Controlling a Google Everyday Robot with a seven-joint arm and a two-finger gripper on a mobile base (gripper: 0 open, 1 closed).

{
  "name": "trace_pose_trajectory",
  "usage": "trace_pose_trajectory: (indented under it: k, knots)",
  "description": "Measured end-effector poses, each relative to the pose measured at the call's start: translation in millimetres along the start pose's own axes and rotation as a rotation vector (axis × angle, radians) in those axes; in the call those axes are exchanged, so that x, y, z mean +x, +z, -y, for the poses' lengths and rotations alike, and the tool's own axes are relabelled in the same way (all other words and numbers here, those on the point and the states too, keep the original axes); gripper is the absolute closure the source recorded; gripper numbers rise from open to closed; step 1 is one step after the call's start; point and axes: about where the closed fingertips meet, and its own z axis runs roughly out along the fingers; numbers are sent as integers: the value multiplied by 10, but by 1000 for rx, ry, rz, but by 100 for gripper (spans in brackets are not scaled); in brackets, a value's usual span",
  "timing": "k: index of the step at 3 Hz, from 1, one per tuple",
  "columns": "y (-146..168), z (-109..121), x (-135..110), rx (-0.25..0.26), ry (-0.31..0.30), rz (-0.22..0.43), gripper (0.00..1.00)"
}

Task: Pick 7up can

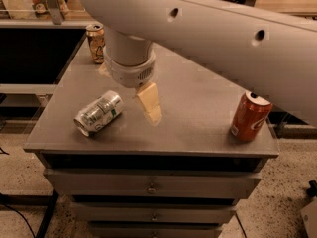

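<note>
Gripper (150, 109) hangs over cabinet top (198, 103), upper part hidden by wrist housing (130, 71); fingers apart. Arm (208, 29) covers rear of top. Drawers (148, 185) shut, contents unseen. 7up can (98, 113) on its side just left, not touching. Tan-gold can (95, 42) upright behind-left; red-orange can (250, 117) upright, well right.

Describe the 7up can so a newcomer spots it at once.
On top of the grey drawer cabinet, look front left, just left of the gripper hanging over the middle. The 7up can lies there on its side, silver-white with green patches; the red-orange can at the front right and the tan-gold can at the back left both stand upright.
</note>
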Motion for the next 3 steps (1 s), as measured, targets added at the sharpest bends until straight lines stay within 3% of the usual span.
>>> trace_pose_trajectory:
  k: [3]
  knots:
    - [127,341,-292,-51,-102,40,0]
